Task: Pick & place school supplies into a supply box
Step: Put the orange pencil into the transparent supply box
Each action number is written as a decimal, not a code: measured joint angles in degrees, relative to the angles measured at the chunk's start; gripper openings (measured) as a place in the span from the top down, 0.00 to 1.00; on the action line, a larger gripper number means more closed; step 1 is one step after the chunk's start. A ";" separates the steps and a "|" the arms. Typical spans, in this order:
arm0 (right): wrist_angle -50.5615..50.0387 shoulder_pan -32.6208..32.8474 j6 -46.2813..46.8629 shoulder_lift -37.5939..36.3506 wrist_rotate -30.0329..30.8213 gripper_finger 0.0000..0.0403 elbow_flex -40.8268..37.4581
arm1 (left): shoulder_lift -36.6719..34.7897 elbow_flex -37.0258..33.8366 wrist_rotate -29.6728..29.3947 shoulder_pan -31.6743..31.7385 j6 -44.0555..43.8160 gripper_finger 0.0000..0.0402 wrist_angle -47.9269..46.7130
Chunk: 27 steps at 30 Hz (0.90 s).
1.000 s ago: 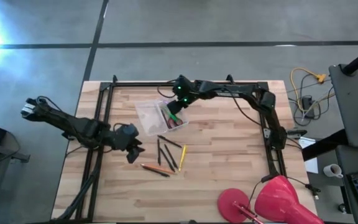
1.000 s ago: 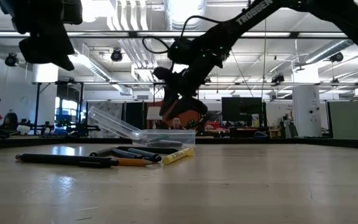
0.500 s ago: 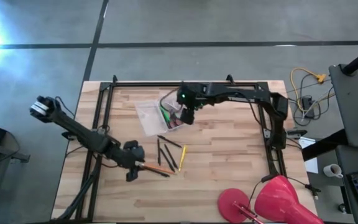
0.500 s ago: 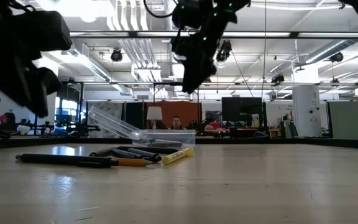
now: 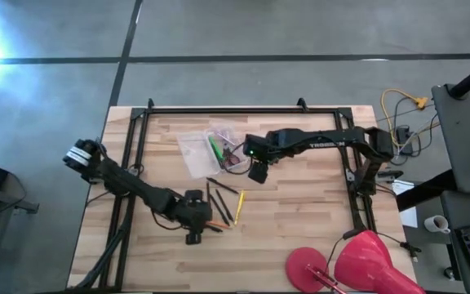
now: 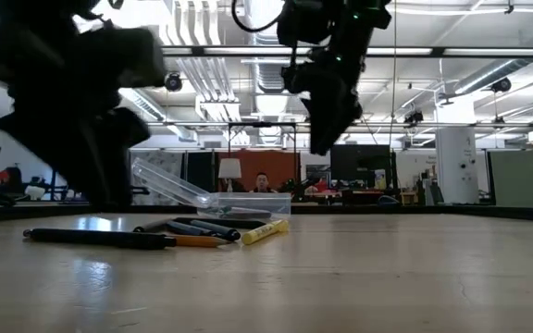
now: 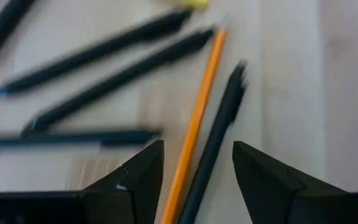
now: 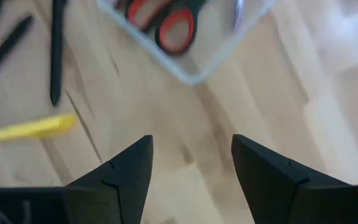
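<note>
The supply box (image 5: 206,151) lies open on the far middle of the table, a clear case that shows low in the low view (image 6: 213,200). Inside it are a green pen (image 5: 216,147) and red-handled scissors (image 8: 173,26). Black pens (image 5: 219,200), a yellow pen (image 5: 239,208) and an orange pencil (image 7: 194,118) lie flat on the wood, nearer than the box. My left gripper (image 7: 197,177) is open, low over the near ends of the orange pencil and a black pen (image 7: 219,134). My right gripper (image 8: 191,168) is open, raised just right of the box, over bare wood.
A red dome lamp (image 5: 357,261) stands at the near right corner. A black frame rail (image 5: 243,110) runs along the table's far and side edges. Yellow-tipped cables (image 5: 402,114) lie off the table at right. Bare wood stretches right of the pens.
My right gripper rose from the box and moved toward the table's right and near edge. My left gripper travelled right and toward the near edge, dropping low over the orange pencil and black pen. The pens and the box stayed in place.
</note>
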 joint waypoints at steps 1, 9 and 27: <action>-0.27 0.32 0.56 -0.15 0.00 0.48 -0.99 | 0.73 1.20 0.01 0.14 0.70 0.56 0.31; -0.07 3.20 4.25 -1.58 -0.06 0.48 -8.10 | 8.42 5.59 -3.88 0.40 0.29 0.56 0.38; 0.22 7.13 8.78 -4.61 1.47 0.48 -11.55 | 14.04 10.53 -5.12 -1.53 -2.98 0.71 0.64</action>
